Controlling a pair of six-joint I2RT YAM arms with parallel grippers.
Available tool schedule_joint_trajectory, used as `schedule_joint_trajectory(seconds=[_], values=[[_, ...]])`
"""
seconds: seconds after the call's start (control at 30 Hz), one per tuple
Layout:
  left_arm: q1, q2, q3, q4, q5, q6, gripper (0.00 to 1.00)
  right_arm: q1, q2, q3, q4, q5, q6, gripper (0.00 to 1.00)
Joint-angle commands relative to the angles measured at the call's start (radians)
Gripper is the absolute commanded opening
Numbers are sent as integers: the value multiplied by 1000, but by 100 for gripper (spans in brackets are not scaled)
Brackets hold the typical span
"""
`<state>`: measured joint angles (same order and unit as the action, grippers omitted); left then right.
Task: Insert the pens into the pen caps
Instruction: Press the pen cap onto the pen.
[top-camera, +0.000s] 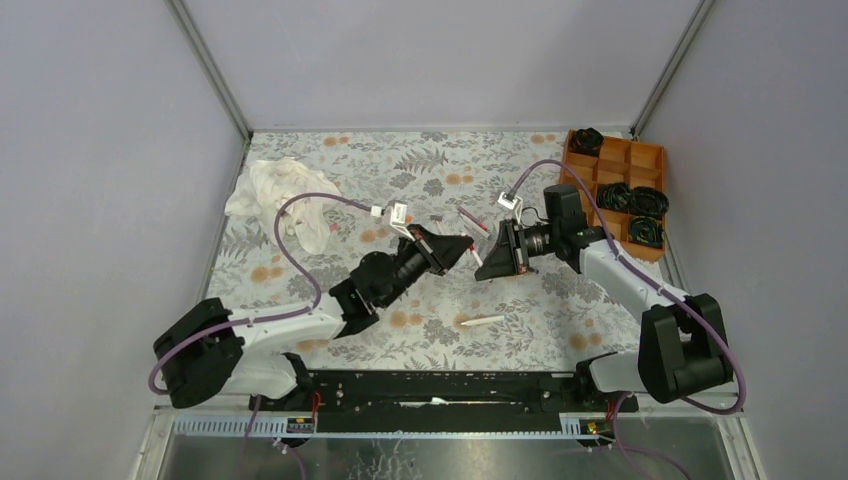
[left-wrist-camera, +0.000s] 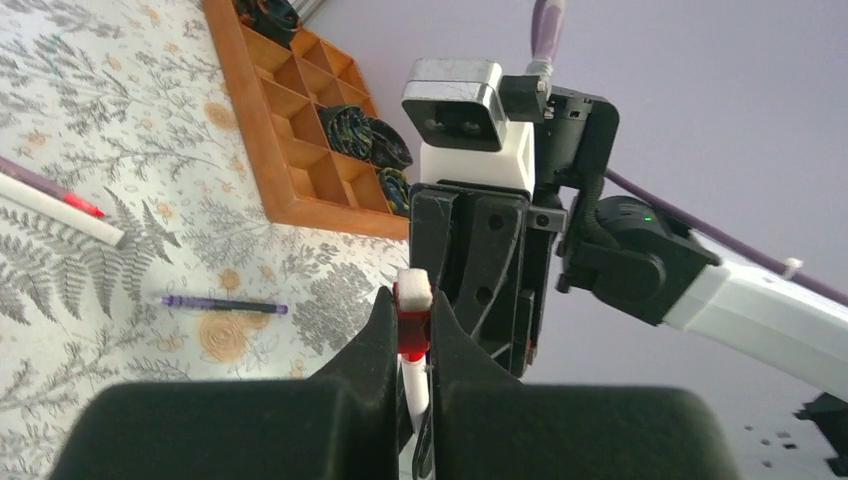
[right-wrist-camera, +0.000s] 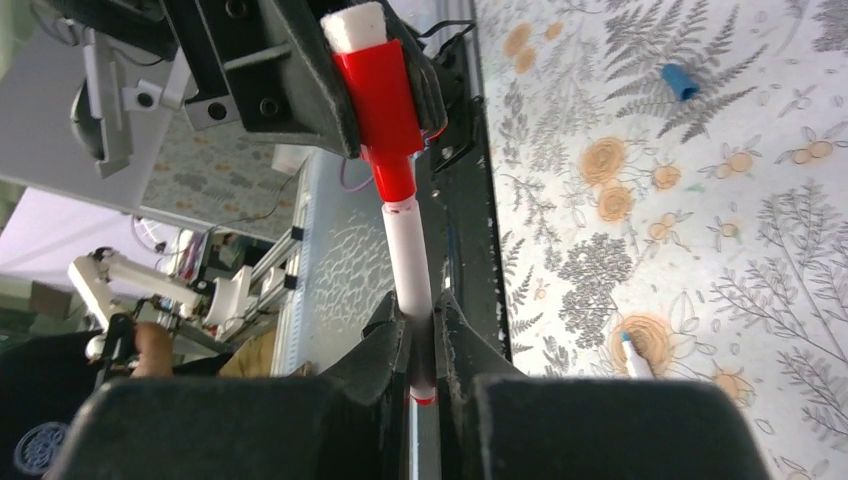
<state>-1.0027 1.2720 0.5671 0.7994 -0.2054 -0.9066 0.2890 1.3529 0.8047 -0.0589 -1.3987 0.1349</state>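
Right wrist: needed a straight axial push, right gripper (right-wrist-camera: 420, 322) pinching the white pen (right-wrist-camera: 410, 255), left gripper (right-wrist-camera: 392, 128) pinching the red cap (right-wrist-camera: 378, 85)

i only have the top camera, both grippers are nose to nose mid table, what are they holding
Observer: On the right wrist view, the left gripper is shut on a red pen cap.
Operator: and the right one
Observer: The right gripper is shut on a white pen, in line with that cap.
Operator: is the pen in the cap
Observer: Its front end sits in the cap's narrow mouth, and bare white barrel spans the gap between the grippers. I cannot tell whether it is fully seated.
Operator: any spare caps around
Observer: A blue pen cap lies on the floral table cover.
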Motion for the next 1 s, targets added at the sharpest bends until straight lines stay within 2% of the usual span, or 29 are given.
schedule_joint_trajectory(seconds=[0.0,0.1,0.17,0.3,0.43,0.57,0.63,0.77,0.87,0.97], values=[[-95,98,55,-134,554,39,0,-22,-9,196,-46,323,-121,0],[-128,80,81,-242,587,124,0,-27,-7,284,-165,390,-235,0],[-154,74,87,-323,601,156,0,-27,-8,305,-155,387,-224,0],[-201,57,49,-364,606,159,0,-77,10,340,-138,361,-165,0],[-230,73,6,-281,621,115,0,-90,0,287,-15,319,-64,0],[-272,150,22,-215,666,91,0,-76,-46,280,15,342,-106,0],[-276,168,25,-184,678,75,0,-27,-57,312,-111,437,-231,0],[-269,189,44,-164,674,48,0,-1,-49,310,-138,355,-278,0],[-212,206,18,-73,728,-41,0,75,-70,323,-264,397,-453,0],[-176,188,-9,-54,774,-88,0,82,-107,305,-255,453,-481,0]])
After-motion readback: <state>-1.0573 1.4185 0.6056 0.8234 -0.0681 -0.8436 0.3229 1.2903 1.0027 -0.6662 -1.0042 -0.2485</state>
